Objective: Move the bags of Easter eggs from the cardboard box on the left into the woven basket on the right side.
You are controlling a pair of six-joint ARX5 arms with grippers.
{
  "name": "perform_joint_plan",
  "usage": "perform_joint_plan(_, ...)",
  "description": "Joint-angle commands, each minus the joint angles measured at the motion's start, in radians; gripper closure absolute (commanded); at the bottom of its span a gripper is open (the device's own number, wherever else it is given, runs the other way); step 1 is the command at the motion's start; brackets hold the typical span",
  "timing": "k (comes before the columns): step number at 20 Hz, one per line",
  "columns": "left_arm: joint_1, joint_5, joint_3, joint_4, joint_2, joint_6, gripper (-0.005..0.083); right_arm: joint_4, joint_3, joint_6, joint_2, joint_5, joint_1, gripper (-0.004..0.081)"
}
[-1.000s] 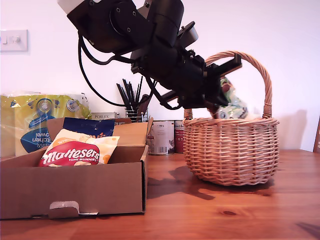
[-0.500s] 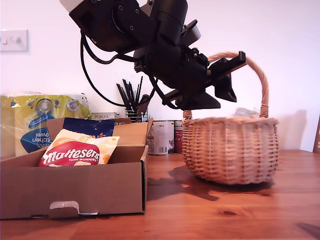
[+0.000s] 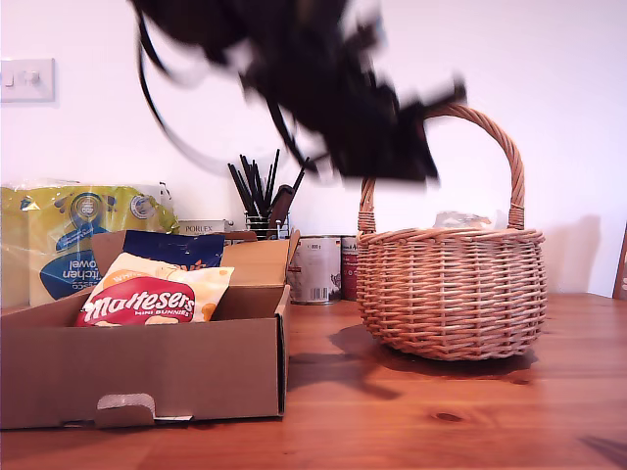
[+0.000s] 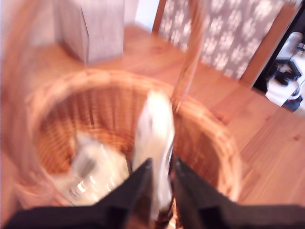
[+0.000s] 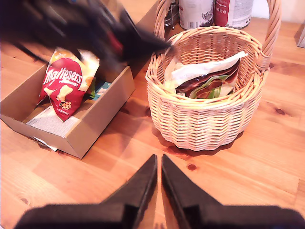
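The woven basket point(image 3: 451, 294) stands at the exterior view's right and the cardboard box point(image 3: 147, 372) at its left. My first gripper point(image 3: 436, 132) is a blur above the basket beside its handle. In the first wrist view its jaws point(image 4: 162, 174) stand slightly apart with nothing gripped, over a cream packet point(image 4: 155, 124) inside the basket. A green-brown packet point(image 5: 209, 81) also lies in the basket point(image 5: 205, 119). A Maltesers bag point(image 3: 147, 294) and a blue bag point(image 3: 171, 250) lie in the box. My second gripper point(image 5: 158, 162) is nearly shut, above bare table in front of the basket.
Behind the box stand a yellow-and-blue kitchen towel pack point(image 3: 78, 245), a wire pot of dark utensils point(image 3: 263, 201) and two tins point(image 3: 318, 266). The wooden table point(image 3: 411, 411) runs in front of the box and basket. The blurred first arm point(image 5: 86, 28) crosses above the box.
My first gripper let the green-brown packet fall into the basket. It has since risen and swung toward the exterior view's left. The basket rocked and settled.
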Motion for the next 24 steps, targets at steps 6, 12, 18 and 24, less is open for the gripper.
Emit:
perform_joint_plan(6, 0.040, 0.005, -0.077, -0.185, -0.190, 0.079, 0.0794, 0.005, 0.011, -0.026, 0.000, 0.001, 0.005, 0.0783)
perform_joint_plan(12, 0.188, 0.123, -0.427, -0.105, -0.423, 0.101, 0.0794, 0.002, 0.011, -0.026, 0.000, 0.001, 0.005, 0.0783)
perform_joint_plan(18, 0.481, 0.356, -0.615, -0.148, -0.644, 0.254, 0.0794, 0.003, 0.011, -0.026, 0.000, 0.001, 0.005, 0.0783)
perform_joint_plan(24, 0.610, 0.354, -0.613, -0.243, -0.655, 0.256, 0.0793, 0.004, 0.011, -0.026, 0.000, 0.001, 0.005, 0.0783)
